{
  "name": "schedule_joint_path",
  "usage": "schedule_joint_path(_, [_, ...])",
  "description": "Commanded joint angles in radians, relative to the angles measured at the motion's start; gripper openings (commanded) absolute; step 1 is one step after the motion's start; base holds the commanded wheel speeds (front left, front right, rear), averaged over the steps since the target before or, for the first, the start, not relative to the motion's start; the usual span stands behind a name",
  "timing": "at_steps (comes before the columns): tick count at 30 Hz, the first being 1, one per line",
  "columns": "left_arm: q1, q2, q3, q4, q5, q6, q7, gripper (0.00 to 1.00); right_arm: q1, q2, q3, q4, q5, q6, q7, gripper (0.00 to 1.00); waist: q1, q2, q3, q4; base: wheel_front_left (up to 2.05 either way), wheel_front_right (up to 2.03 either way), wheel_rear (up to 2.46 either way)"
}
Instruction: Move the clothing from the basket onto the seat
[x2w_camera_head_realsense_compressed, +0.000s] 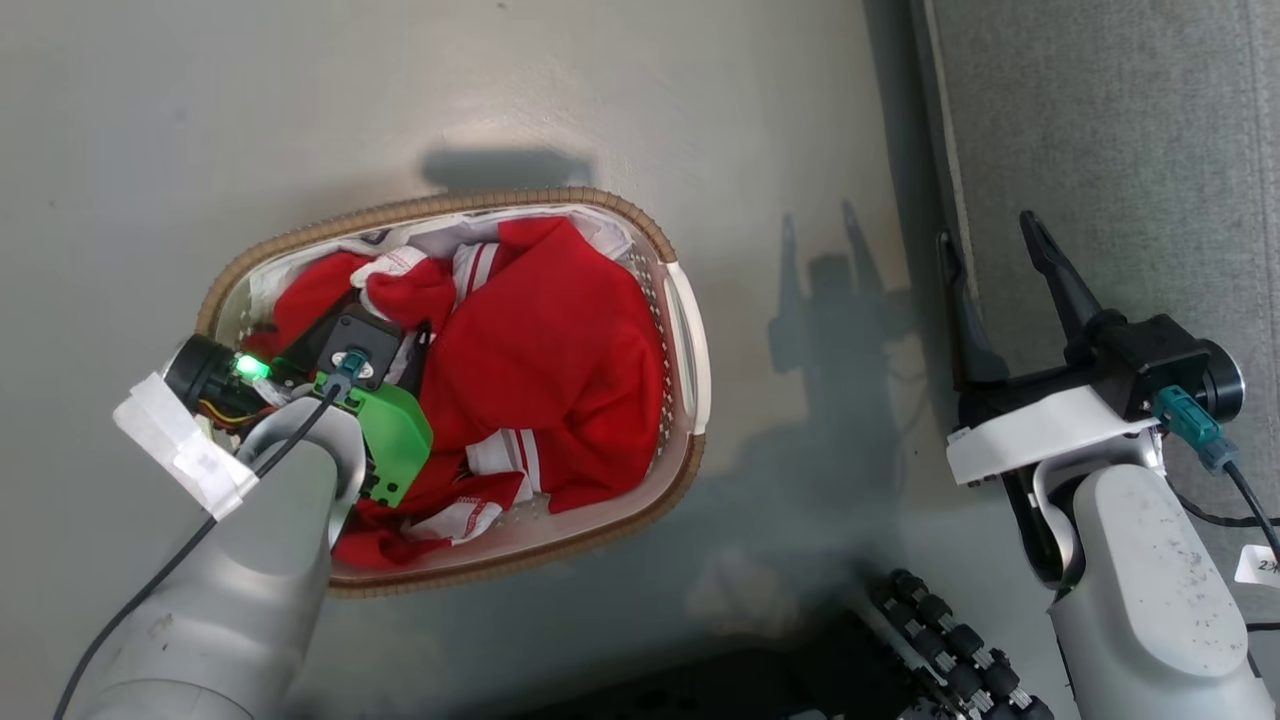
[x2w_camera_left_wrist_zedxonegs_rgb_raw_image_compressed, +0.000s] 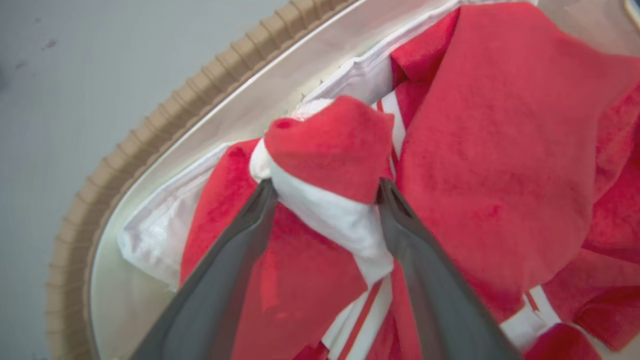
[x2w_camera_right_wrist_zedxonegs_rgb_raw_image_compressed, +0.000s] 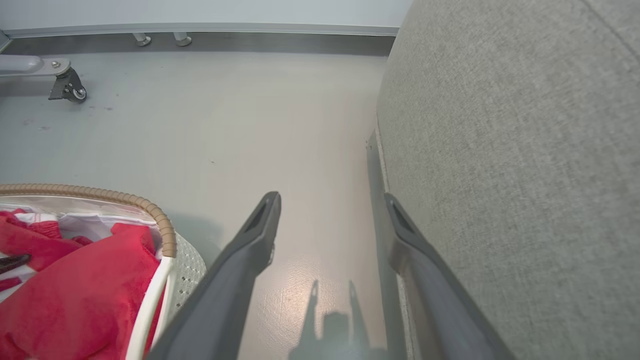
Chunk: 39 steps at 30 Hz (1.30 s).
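Observation:
The clothing (x2w_camera_head_realsense_compressed: 550, 340), bright red with white stripes, is heaped in the oval basket (x2w_camera_head_realsense_compressed: 600, 205) on the grey floor. My left arm reaches down into the basket's left half. In the left wrist view my left gripper (x2w_camera_left_wrist_zedxonegs_rgb_raw_image_compressed: 325, 192) is open, its fingers (x2w_camera_left_wrist_zedxonegs_rgb_raw_image_compressed: 240, 250) standing on either side of a red and white bunch of clothing (x2w_camera_left_wrist_zedxonegs_rgb_raw_image_compressed: 330, 150) and touching it. My right gripper (x2w_camera_head_realsense_compressed: 988, 232) hangs open and holds nothing, at the edge of the grey seat (x2w_camera_head_realsense_compressed: 1120, 150). The right wrist view has the right gripper (x2w_camera_right_wrist_zedxonegs_rgb_raw_image_compressed: 332, 197) between the basket (x2w_camera_right_wrist_zedxonegs_rgb_raw_image_compressed: 150, 210) and the seat (x2w_camera_right_wrist_zedxonegs_rgb_raw_image_compressed: 525, 150).
A thin white liner (x2w_camera_left_wrist_zedxonegs_rgb_raw_image_compressed: 150, 235) lies under the clothes against the basket wall. My base with black rollers (x2w_camera_head_realsense_compressed: 950, 640) sits at the bottom, between basket and seat. A caster (x2w_camera_right_wrist_zedxonegs_rgb_raw_image_compressed: 67, 87) and a dark baseboard stand by the far wall. Bare floor (x2w_camera_head_realsense_compressed: 800, 150) separates basket and seat.

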Motion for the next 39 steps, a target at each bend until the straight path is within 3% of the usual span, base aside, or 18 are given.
schedule_joint_path(1, [-0.029, 0.009, -0.008, 0.015, 0.014, 0.004, -0.001, 1.0, -0.015, 0.0, 0.003, -0.007, 0.008, -0.001, -0.005, 1.0, -0.0001, 0.0, 0.022, -0.001, 0.0, 0.0, 0.0])
schedule_joint_path(13, [-0.128, -0.016, -0.055, 0.137, 0.014, -0.011, 0.003, 1.0, -0.055, 0.002, 0.002, -0.027, 0.015, -0.001, -0.005, 1.0, -0.0001, 0.0, 0.089, -0.012, 0.0, 0.0, 0.0])
schedule_joint_path(14, [-0.13, -0.019, -0.062, 0.145, 0.015, -0.013, 0.006, 0.67, -0.057, 0.002, 0.002, -0.028, 0.018, -0.001, -0.005, 1.0, -0.0001, 0.0, 0.091, -0.014, 0.0, 0.0, 0.0])
schedule_joint_path(15, [-0.132, -0.021, -0.064, 0.149, 0.013, -0.013, 0.006, 0.48, -0.058, 0.002, 0.001, -0.029, 0.018, -0.001, -0.005, 1.0, -0.0001, 0.0, 0.093, -0.015, 0.0, 0.0, 0.0])
schedule_joint_path(16, [-0.135, -0.022, -0.067, 0.153, 0.011, -0.014, 0.006, 0.2, -0.058, 0.002, -0.001, -0.028, 0.018, -0.001, -0.005, 1.0, -0.0001, 0.0, 0.095, -0.015, 0.0, 0.0, 0.0])
schedule_joint_path(17, [-0.136, -0.024, -0.07, 0.157, 0.011, -0.015, 0.006, 0.05, -0.058, 0.003, -0.001, -0.027, 0.02, -0.001, -0.005, 1.0, -0.0001, 0.0, 0.096, -0.015, 0.0, 0.0, 0.0])
schedule_joint_path(18, [-0.137, -0.027, -0.072, 0.161, 0.007, -0.017, 0.008, 0.0, -0.058, 0.003, -0.001, -0.026, 0.022, -0.001, -0.005, 1.0, -0.0001, 0.0, 0.095, -0.015, 0.0, 0.0, 0.0])
schedule_joint_path(27, [-0.086, -0.017, -0.046, 0.122, -0.06, -0.021, -0.002, 0.0, -0.067, 0.002, -0.007, -0.006, 0.043, -0.001, -0.005, 1.0, -0.0001, 0.0, 0.021, -0.029, 0.0, 0.0, 0.0])
schedule_joint_path(39, [0.147, 0.01, 0.091, -0.157, -0.171, -0.006, -0.002, 0.0, -0.031, 0.002, 0.015, 0.03, 0.058, -0.001, -0.005, 1.0, -0.0001, 0.0, -0.21, -0.018, 0.0, 0.0, 0.0])
